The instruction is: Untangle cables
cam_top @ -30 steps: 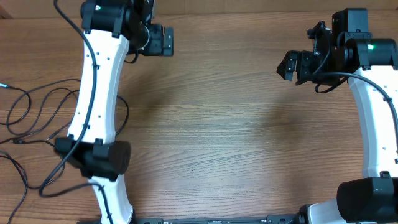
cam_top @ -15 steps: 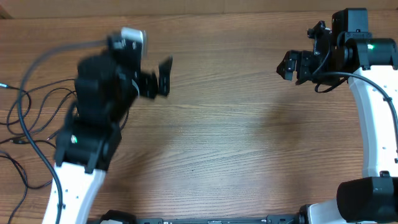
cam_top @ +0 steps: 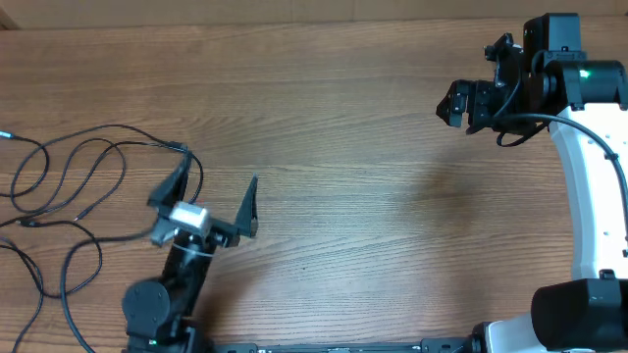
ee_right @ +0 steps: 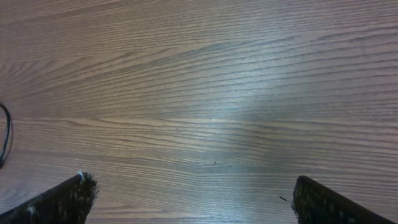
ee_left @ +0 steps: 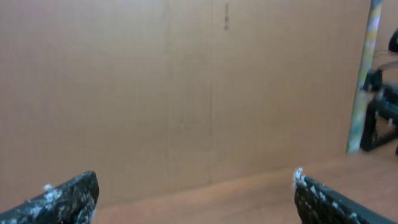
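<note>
Along the left edge of the bench (cam_top: 343, 226), the cables (cam_top: 74, 181) are lying in loose black loops, spreading from the middle of that edge toward the near left corner, with 1 pale-tipped plug end (cam_top: 6, 134) sitting right at the edge. Just to the right of those loops, about halfway back from the near edge, the left gripper (cam_top: 211, 199) is moving high above the bench with its 2 fingers spread wide and nothing between them. One loop looks close beside its outer finger (cam_top: 173, 184) from overhead, though the cord is lying well below it. Its wrist camera is facing a plain tan wall (ee_left: 186, 93) with only a thin strip of wood showing below, so the fingers are pointing roughly level rather than down at the bench. Near the far right corner, the right gripper (cam_top: 459, 103) is hovering well apart from the cables; its own camera is showing both dark fingers standing wide apart over bare wood grain, gripping nothing
</note>
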